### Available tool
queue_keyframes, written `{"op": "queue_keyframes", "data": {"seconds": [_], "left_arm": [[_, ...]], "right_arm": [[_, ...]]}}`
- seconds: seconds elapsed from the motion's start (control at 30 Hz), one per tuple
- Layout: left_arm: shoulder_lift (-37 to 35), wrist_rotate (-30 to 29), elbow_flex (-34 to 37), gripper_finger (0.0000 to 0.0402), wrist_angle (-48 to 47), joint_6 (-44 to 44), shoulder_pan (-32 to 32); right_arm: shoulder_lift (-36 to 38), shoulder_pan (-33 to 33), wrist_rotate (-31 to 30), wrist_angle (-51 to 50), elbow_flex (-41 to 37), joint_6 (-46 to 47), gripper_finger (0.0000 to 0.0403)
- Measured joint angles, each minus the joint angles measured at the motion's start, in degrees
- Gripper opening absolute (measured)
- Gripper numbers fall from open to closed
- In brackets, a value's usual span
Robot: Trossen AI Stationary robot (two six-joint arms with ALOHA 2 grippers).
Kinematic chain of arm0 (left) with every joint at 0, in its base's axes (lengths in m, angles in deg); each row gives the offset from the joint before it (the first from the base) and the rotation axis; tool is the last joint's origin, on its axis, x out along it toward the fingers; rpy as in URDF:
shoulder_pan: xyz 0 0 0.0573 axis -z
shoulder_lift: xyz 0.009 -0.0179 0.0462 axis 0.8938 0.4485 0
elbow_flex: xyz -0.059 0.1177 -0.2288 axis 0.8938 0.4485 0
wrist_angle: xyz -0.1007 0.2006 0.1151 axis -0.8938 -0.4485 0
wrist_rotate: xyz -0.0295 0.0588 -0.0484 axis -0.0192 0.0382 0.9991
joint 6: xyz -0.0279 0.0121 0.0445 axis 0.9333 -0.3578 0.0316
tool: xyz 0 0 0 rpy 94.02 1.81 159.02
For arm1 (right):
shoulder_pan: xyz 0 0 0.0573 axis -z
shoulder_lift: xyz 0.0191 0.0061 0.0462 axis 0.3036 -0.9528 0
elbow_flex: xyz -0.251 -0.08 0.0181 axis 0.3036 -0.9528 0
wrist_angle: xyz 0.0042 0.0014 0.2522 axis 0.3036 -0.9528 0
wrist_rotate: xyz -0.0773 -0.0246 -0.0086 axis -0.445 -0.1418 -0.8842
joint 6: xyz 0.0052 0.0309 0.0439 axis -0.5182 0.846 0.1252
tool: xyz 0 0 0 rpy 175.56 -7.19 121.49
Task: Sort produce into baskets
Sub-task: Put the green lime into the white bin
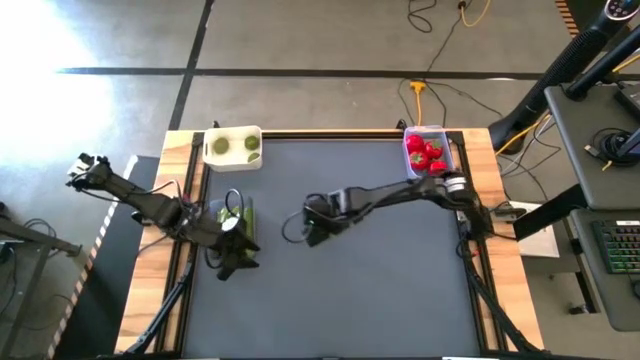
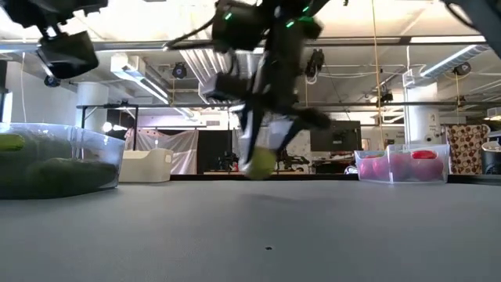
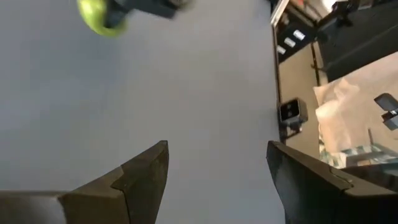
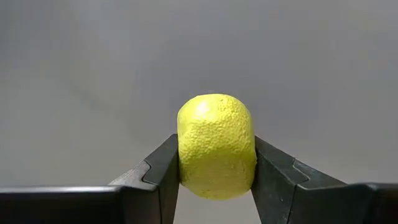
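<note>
Matt surfaces, one pebbled ball

The round yellow-green ball looks rough and pebbled — foam-like; the dark grey tabletop is smooth, matt, wood-edged — the clear plastic tub glossy.

From overhead, the small round yellow-green ball is hidden beneath the right gripper, so its hold on it shows clearly only in the right wrist view. In the low view that ball and the arm above it are blurred. The left wrist view cuts the ball off at the picture's edge and smears it. The clear plastic tub runs off the low view's side, and the green pieces inside are indistinct through its wall. From above, the left gripper shows its dark fingers apart against the grey surface, and partly covers the tub beside it.
</note>
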Motion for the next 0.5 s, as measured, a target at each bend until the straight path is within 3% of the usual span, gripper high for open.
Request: {"op": "queue_keyframes", "data": {"seconds": [0.23,0.5], "left_arm": [[1.6,-6.2,1.1,0.0254,-0.3,4.4,4.4],[5.7,-8.9,1.2,0.0254,-0.3,5.2,4.6]], "right_arm": [[-8.2,2.4,0.1,-1.3,9.6,-9.9,0.0159],[-11.2,1.9,0.2,-7.2,17.0,-11.8,0.0227]]}}
